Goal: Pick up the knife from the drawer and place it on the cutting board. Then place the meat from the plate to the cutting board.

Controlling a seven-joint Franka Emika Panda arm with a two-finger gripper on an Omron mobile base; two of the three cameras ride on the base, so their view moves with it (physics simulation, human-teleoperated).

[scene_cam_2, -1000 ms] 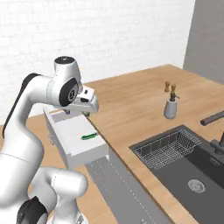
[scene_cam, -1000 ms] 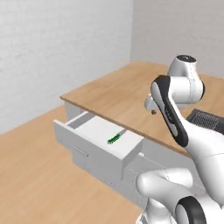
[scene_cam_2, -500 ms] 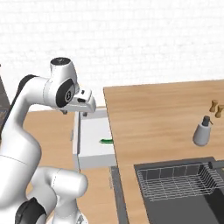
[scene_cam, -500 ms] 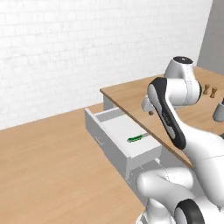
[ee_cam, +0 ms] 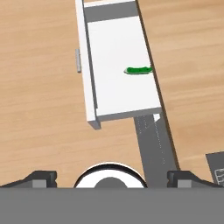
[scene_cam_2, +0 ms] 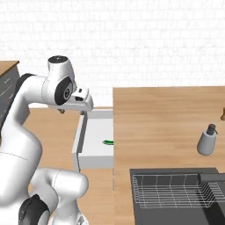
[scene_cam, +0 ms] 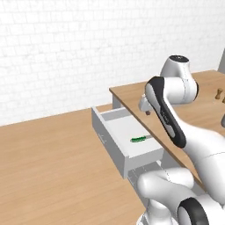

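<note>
Compared with one second ago, the whole picture has shifted in both base views, so the base has driven and turned; the things themselves have not moved, and the soap bottle (scene_cam_2: 206,140) now sits at about 3 o'clock in the right base view instead of higher up. Going from large to small: the wooden counter (scene_cam_2: 167,114) takes the right half of that view, with the sink (scene_cam_2: 176,193) at about 5 o'clock. The drawer (scene_cam: 115,143) stands pulled out from the counter edge, near the middle of the left base view. Inside it lies the knife (ee_cam: 137,70), flat on the white floor of the drawer, close to the side nearest the counter; in the hand view it is at about 1 o'clock. The gripper (scene_cam_2: 72,110) hangs above the near end of the drawer, well apart from the knife, its jaws spread as wide as they go and holding nothing. I judge that the first step is in hand: reaching for the knife. The next move calls for bringing the hand down over the green handle, turning the fingers across it, and closing. Cutting board, plate and meat I cannot place from here.
</note>
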